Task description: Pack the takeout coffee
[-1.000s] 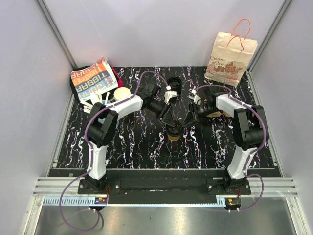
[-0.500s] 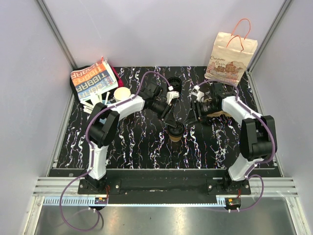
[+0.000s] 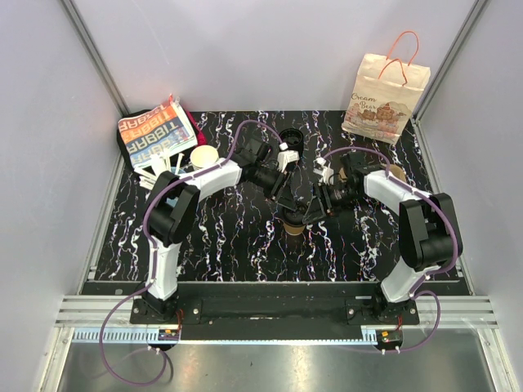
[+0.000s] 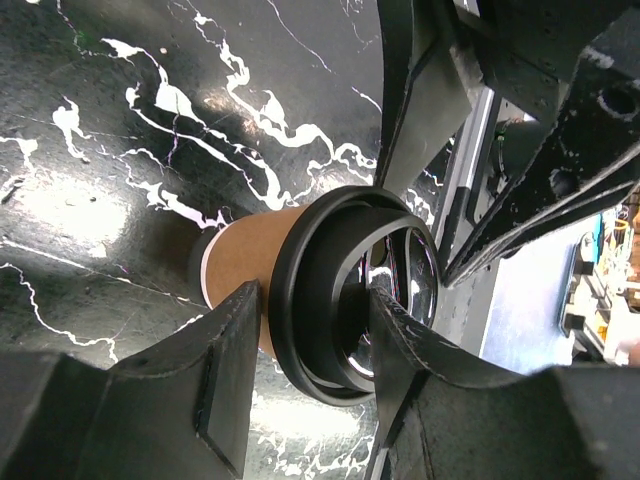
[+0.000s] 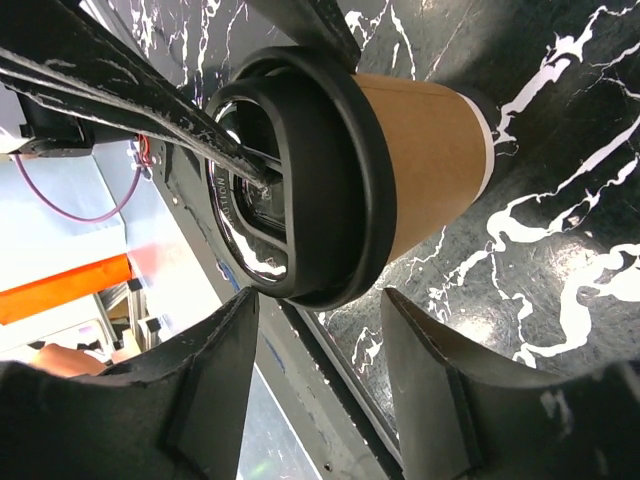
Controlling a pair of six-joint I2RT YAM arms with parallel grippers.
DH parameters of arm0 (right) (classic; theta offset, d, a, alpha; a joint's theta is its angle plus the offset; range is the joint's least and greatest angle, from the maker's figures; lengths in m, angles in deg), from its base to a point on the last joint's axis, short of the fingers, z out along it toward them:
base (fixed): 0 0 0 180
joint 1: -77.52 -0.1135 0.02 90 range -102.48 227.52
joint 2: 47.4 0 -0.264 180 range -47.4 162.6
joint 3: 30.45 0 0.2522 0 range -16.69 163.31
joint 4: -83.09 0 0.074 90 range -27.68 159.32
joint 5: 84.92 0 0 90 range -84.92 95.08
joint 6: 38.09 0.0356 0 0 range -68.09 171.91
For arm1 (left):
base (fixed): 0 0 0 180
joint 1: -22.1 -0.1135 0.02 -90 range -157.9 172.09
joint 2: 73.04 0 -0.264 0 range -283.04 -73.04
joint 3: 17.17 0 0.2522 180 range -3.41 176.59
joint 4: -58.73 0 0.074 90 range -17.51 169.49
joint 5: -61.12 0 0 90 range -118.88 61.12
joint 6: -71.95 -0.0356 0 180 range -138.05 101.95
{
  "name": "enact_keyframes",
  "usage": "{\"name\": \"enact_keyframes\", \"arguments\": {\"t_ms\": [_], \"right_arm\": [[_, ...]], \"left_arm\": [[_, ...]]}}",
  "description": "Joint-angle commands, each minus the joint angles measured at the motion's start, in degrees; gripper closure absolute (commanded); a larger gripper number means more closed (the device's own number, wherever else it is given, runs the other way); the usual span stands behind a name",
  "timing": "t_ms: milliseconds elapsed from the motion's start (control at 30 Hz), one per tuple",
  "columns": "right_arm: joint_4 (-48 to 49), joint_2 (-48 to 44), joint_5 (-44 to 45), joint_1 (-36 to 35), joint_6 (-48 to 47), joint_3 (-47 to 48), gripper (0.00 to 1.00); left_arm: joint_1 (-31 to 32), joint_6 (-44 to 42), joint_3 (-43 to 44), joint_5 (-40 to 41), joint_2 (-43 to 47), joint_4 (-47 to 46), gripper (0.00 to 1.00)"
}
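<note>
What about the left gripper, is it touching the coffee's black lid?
Touching. Left wrist view: the left gripper pinches the black lid, one finger outside its rim, one on top.

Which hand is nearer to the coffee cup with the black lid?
Left. The left hand grips the coffee cup at its lid; the right hand is open around the cup, its fingers not touching it.
</note>
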State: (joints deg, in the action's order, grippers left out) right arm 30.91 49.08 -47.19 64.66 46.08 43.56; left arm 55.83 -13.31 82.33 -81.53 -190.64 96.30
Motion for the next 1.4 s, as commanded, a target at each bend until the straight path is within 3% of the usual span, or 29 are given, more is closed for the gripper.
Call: {"name": "enact_keyframes", "arguments": {"t_ms": [0,367,1367], "right_arm": [[4.5,-1.2,1.0,-0.8,2.4,-0.4,0.45],[6.5,0.2,5.3,-1.0,3.4,-2.0,0.62],[5.3,10.6,33.7,-5.4,8.3,4.4,0.74]], "left_arm": [[0.2,-0.3,-2.9,11.8,-1.9,-1.4,0.6],[0.2,0.4,-5.4,12.9,-0.3,-3.4,0.64],[0.2,-1.2,-5.9,14.1,-1.3,-1.9,0.73]]}}
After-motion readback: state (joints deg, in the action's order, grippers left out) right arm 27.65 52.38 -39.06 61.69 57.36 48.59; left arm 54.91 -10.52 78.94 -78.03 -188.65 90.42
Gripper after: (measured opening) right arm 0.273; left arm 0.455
